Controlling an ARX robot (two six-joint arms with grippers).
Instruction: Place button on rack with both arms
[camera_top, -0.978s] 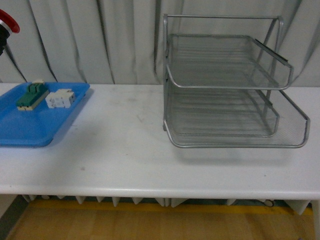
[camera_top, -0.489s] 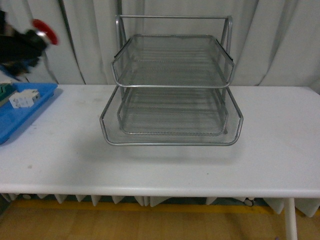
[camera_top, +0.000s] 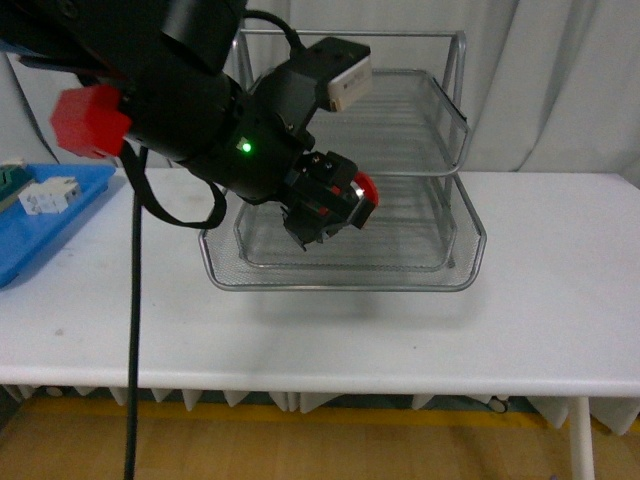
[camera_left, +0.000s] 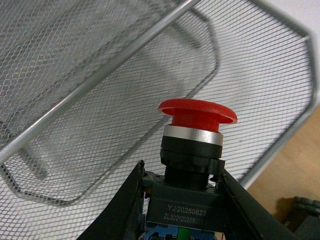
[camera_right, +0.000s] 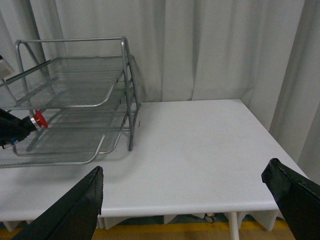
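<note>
My left gripper (camera_top: 322, 205) is shut on the button (camera_top: 352, 192), red cap pointing right, held in front of the silver wire rack (camera_top: 455, 150) at the height of its lower tiers. In the left wrist view the button (camera_left: 192, 145) sits clamped by its black body between the two fingers (camera_left: 125, 210), with the rack's mesh (camera_left: 90, 75) close behind it. In the right wrist view the button's red cap (camera_right: 40, 120) shows at the rack's (camera_right: 100, 100) open front. My right gripper (camera_right: 187, 200) is open and empty, above the white table, well clear of the rack.
A blue tray (camera_top: 60, 215) at the table's left edge holds a white connector (camera_top: 48, 196) and a green part (camera_top: 10, 178). The white table (camera_top: 540, 290) runs right of the rack. Grey curtains (camera_right: 215, 45) hang behind. The left arm (camera_top: 180, 90) covers the rack's left side.
My left arm has swung in from the far left, carrying the button across to the rack's front. The view had panned right earlier, moving the blue tray toward the left edge.
</note>
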